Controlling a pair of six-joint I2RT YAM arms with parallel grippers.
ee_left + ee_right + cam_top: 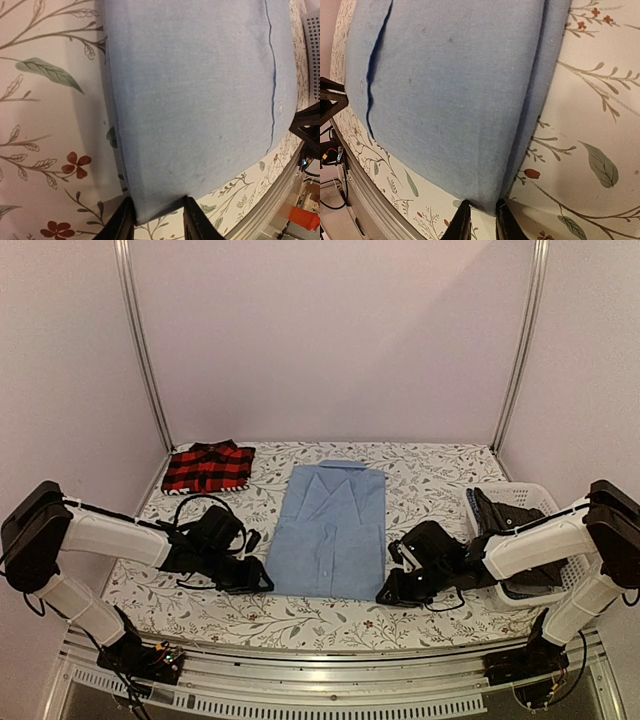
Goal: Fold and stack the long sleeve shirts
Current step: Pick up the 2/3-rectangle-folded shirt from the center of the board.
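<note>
Left wrist view: the left gripper [159, 215] straddles the near hem corner of the light blue shirt [195, 100], jaws half-narrowed; whether they pinch cannot be told. The right gripper [480, 215], jaws narrow, nips the opposite hem corner. Holding both corners presumably lets the hem be carried forward toward the collar. Far beyond the left gripper lies the folded red-and-black plaid shirt [208, 467], probably the stack's base. Dark shirts [500, 512] wait in the white basket [540, 490] outboard of the right gripper.

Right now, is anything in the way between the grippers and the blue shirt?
No, nothing visible. The blue shirt lies flat on the table. One near corner sits between the fingers of the left gripper, the other between the fingers of the right gripper.
</note>
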